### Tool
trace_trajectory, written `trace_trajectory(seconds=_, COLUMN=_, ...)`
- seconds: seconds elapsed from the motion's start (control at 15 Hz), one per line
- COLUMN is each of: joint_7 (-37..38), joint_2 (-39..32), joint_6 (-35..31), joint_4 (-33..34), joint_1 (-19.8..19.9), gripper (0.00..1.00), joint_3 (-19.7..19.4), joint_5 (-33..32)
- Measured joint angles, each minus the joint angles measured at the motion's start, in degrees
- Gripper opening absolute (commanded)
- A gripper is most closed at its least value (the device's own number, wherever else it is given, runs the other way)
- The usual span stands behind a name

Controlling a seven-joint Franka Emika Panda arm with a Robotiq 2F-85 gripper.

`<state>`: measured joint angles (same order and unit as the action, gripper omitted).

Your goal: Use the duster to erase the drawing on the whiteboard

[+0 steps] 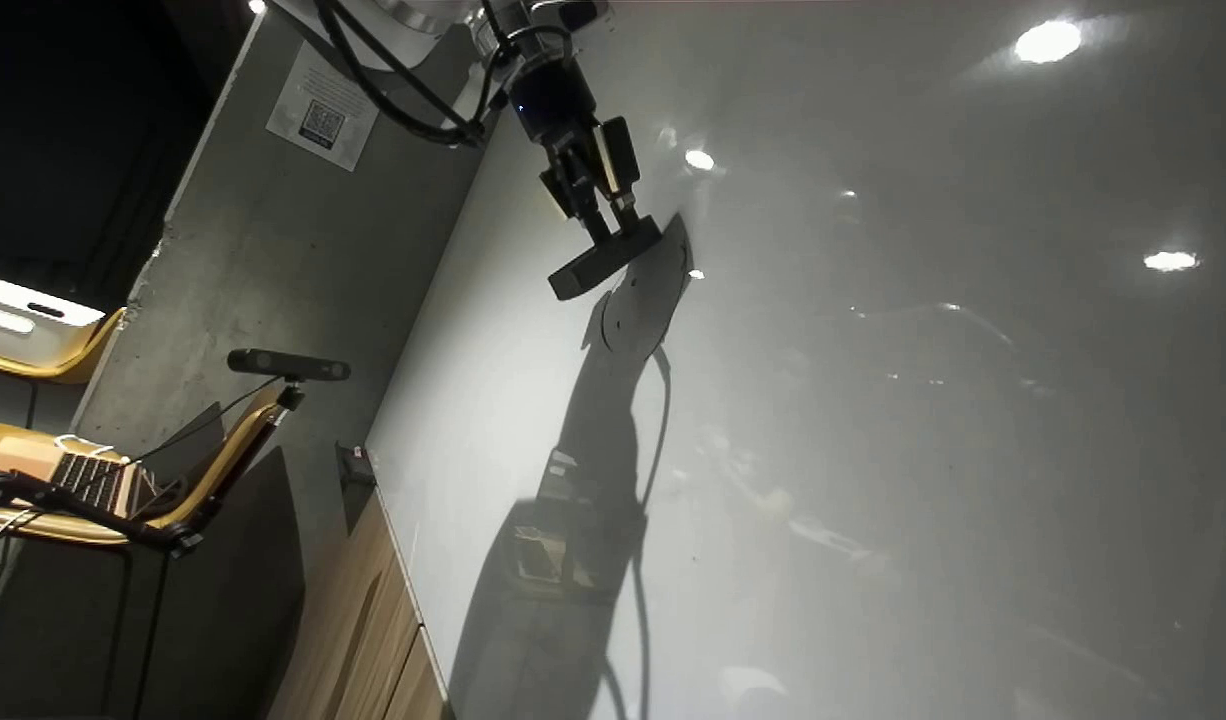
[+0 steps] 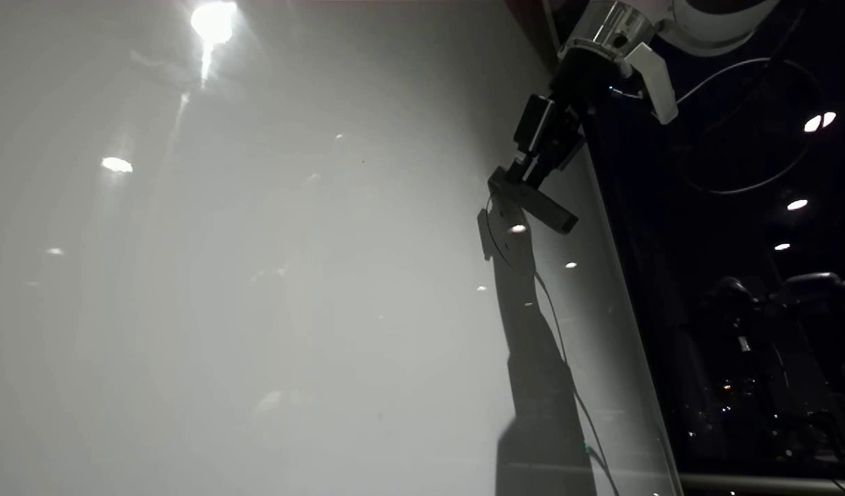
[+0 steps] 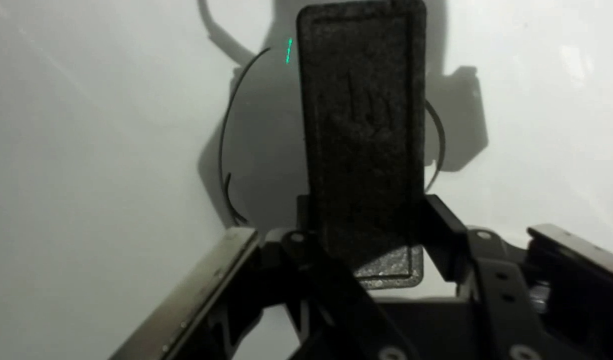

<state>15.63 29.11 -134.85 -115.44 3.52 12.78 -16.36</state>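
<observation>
- Left of centre in the wrist view, the left arc of the drawing (image 3: 221, 135) lies clear of the duster (image 3: 362, 115); a stroke straight along the block's present line would probably leave it behind.
- At centre, the gripper (image 3: 369, 220) pinches the duster's sides near its lower end, fingers apart only by the block's width. Since most of its length reaches up the frame, a hard push could pivot it.
- Upper centre in an exterior view, the duster seems to stand just off the whiteboard (image 1: 873, 550), tilted; pressed so, one edge may rub while the rest misses.
- Right of centre in the wrist view, a shadow (image 3: 464, 120) crosses the line, so remnants could be overlooked.
- Looks, left to right: the drawing is thin, dark and partly hidden; the duster is flat, dark, rectangular, round-cornered, its bordered face scuffed, paler at the lower end.
</observation>
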Motion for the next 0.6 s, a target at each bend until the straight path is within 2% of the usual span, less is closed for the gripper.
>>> trace_trajectory(seconds=0.27, joint_7=0.31, joint_2=-0.37, joint_6=0.0, joint_4=0.42, joint_1=-0.02, gripper=0.29, joint_3=0.87, joint_5=-0.03)
trace_trajectory(seconds=0.6, joint_7=0.77, joint_2=-0.64, joint_6=-0.05, joint_4=-3.71, joint_1=-0.01, gripper=0.29, joint_3=1.25, joint_5=-0.07)
